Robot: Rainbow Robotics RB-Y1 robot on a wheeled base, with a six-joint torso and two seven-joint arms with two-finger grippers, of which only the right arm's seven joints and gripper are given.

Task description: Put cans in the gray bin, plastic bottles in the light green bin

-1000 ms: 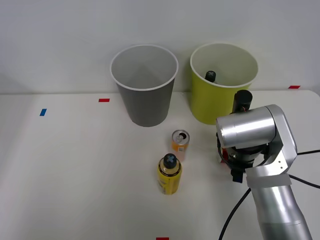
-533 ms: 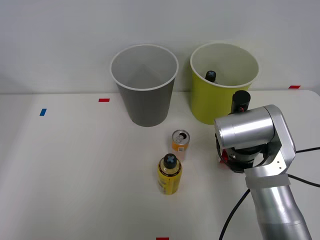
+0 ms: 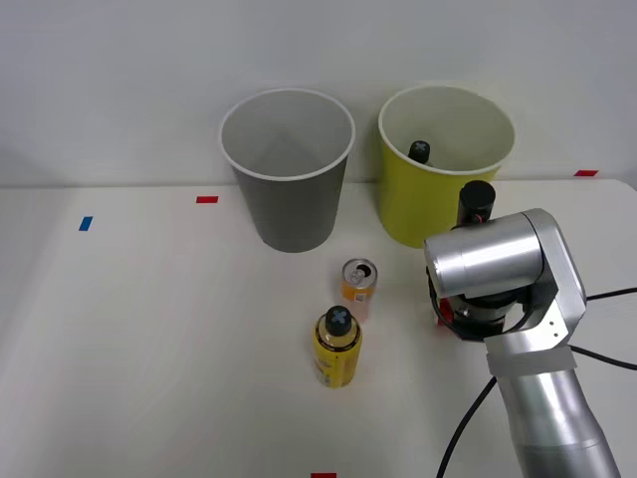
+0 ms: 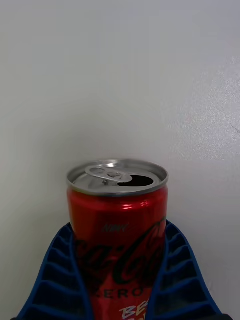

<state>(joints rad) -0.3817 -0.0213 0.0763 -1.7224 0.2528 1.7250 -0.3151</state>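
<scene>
A red can (image 4: pixel 117 210) with white print and an open silver top stands upright between my blue ribbed fingers (image 4: pixel 50 280); my right gripper (image 4: pixel 117 231) is shut on it, pressing both sides. In the front view my silver wrist (image 3: pixel 493 269) covers the gripper at the table's right, just in front of the light green bin (image 3: pixel 408 214). Inside that bin shows a plastic bottle's black cap (image 3: pixel 419 151). The gray bin (image 3: pixel 292 214) stands to its left. An orange can (image 3: pixel 359 287) and a yellow black-capped plastic bottle (image 3: pixel 337 349) stand upright mid-table, left of my wrist.
Red tape marks (image 3: pixel 207 199) and a blue one (image 3: pixel 86 223) dot the white table. A black cable (image 3: pixel 468 423) trails along my arm at the lower right. A white wall rises right behind the bins.
My wrist has barely moved, and the blue finger that showed below it a second ago is now hidden. The bins, orange can and bottle have not moved.
</scene>
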